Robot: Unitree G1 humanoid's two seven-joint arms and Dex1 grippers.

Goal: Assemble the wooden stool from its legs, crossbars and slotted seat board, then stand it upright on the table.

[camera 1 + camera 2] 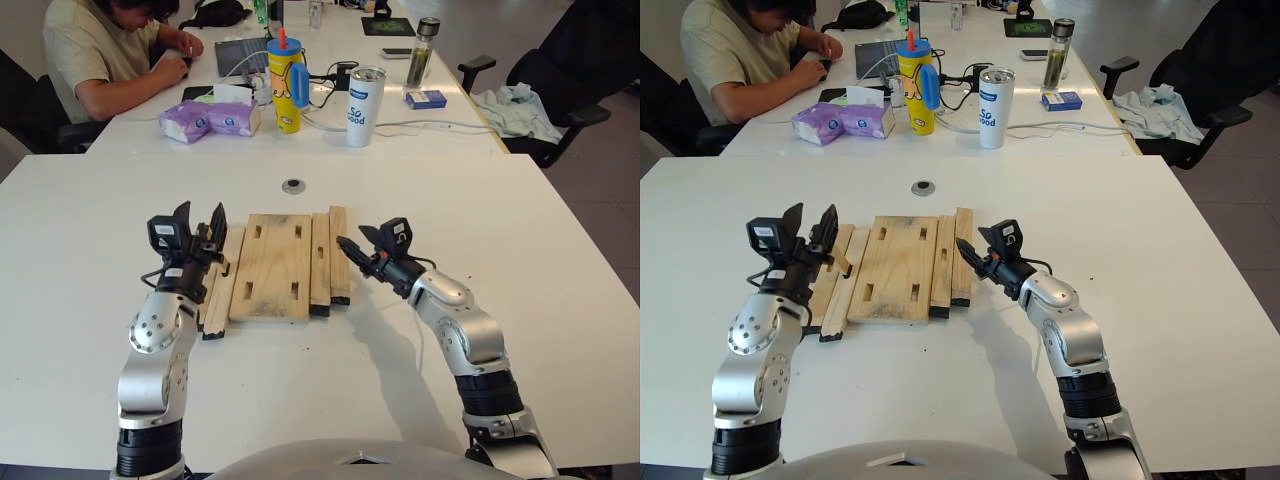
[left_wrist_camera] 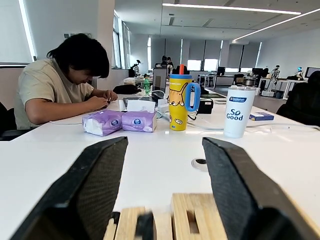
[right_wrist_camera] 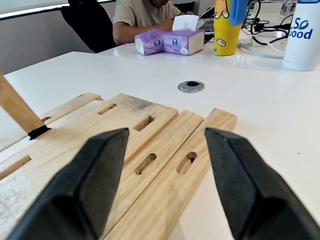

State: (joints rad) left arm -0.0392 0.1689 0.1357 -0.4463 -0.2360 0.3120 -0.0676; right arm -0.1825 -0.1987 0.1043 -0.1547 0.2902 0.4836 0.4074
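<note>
The slotted seat board (image 1: 270, 266) lies flat in the middle of the white table (image 1: 520, 250). Two slotted wooden bars (image 1: 330, 258) lie against its right edge, and more bars (image 1: 222, 285) lie along its left edge. A short wooden piece with a dark tip (image 3: 17, 111) tilts upward at the left bars. My left gripper (image 1: 200, 212) stands open well above the left bars. On the other side, my right gripper (image 1: 352, 243) is open and low, its fingertips beside the outer right bar (image 3: 175, 190).
A round metal grommet (image 1: 293, 186) sits in the table behind the boards. The adjoining far table holds a white tumbler (image 1: 366, 106), a yellow cup (image 1: 286, 88) and tissue packs (image 1: 210, 120). A black chair (image 1: 560, 110) stands at the far right.
</note>
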